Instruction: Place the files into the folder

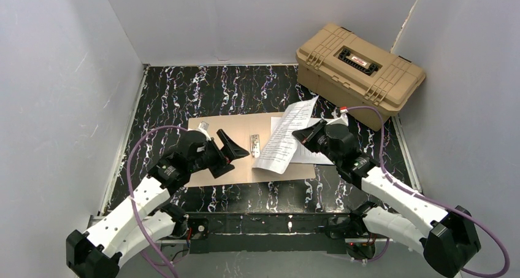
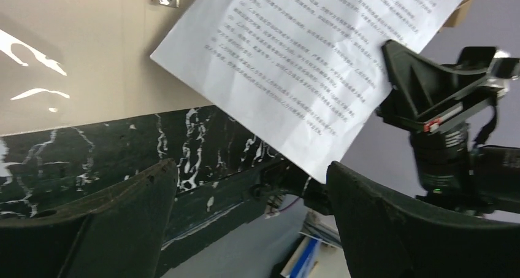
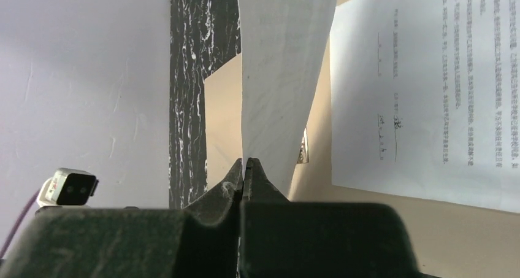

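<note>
Pinching one white printed paper sheet (image 1: pixel 287 140) tight in the right gripper (image 1: pixel 302 134), up above the flat open brown cardboard folder (image 1: pixel 211 126). Holding left gripper (image 1: pixel 228 157) fingers wide apart, empty, over that folder.

raised sheet (image 2: pixel 306 63): rows of small black print, illegible | flat sheet (image 3: pixel 423 88): printed lines plus a signature-like scrawl, illegible | tan case (image 1: pixel 331 54): red-white label (image 1: pixel 359 61) on lid, too small to read
</note>
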`<state>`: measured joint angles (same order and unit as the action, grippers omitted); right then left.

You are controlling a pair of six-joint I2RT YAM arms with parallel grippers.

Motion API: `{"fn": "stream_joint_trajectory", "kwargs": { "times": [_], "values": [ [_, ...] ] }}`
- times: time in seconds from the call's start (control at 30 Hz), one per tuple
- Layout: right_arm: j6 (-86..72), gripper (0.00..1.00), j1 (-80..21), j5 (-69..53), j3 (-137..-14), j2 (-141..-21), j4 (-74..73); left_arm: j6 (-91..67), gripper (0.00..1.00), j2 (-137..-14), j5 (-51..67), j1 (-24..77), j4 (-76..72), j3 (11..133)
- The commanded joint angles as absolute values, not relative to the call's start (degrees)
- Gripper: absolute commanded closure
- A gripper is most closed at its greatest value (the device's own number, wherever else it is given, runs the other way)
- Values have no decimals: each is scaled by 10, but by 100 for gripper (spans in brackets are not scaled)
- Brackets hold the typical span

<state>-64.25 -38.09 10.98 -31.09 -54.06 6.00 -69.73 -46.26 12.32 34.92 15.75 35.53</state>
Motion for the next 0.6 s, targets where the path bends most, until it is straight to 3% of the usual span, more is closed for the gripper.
{"fn": "stream_joint_trajectory", "kwargs": {
  "times": [0.0, 0.37, 0.57],
  "values": [
    [-534, 99, -370, 76, -364, -526, 29, -586, 9, -442, 93, 336, 279, 403],
    [-376, 99, -365, -137, -479, -563, 10, -471, 2, -458, 95, 298, 324, 452],
    [-311, 99, -365, -246, -532, -551, -36, -468, 2, -456, 193, 260, 241, 432]
  ]
}}
